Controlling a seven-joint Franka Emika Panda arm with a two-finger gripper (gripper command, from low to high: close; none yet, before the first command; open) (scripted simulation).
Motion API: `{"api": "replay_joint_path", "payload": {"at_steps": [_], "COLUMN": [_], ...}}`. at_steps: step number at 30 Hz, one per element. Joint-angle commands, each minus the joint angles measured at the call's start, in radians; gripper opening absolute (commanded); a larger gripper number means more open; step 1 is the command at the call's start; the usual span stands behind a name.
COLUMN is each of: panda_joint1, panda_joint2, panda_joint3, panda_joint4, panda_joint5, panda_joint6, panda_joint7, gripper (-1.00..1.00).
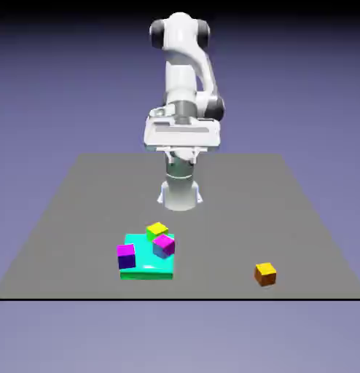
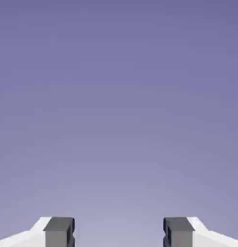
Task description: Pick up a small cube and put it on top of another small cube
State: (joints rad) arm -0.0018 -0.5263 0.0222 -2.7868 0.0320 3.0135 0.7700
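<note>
The small cube (image 1: 265,274), orange with a yellow top, sits alone on the grey table (image 1: 81,218) near its front edge, at the exterior view's right. My gripper (image 1: 181,140) hangs high above the table's far side, well away from every cube. In the hand view my gripper (image 2: 118,234) is open. Its two grey fingertips (image 2: 59,231) stand wide apart with only the blue-violet backdrop between them. No cube shows in the hand view.
A flat teal slab (image 1: 143,268) lies at the front left of centre. A purple-sided magenta-topped cube (image 1: 126,256), a tilted magenta-topped cube (image 1: 164,245) and a yellow-green cube (image 1: 157,232) crowd on or against it.
</note>
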Motion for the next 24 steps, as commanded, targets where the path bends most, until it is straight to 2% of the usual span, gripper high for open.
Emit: {"api": "replay_joint_path", "payload": {"at_steps": [1, 24], "panda_joint1": [-0.011, -0.275], "panda_joint2": [0.036, 0.870], "panda_joint3": [0.018, 0.442], "panda_joint4": [0.019, 0.462], "panda_joint5": [0.027, 0.637], "panda_joint6": [-0.020, -0.469], "panda_joint7": [0.024, 0.577], "gripper": [0.00, 0.00]}}
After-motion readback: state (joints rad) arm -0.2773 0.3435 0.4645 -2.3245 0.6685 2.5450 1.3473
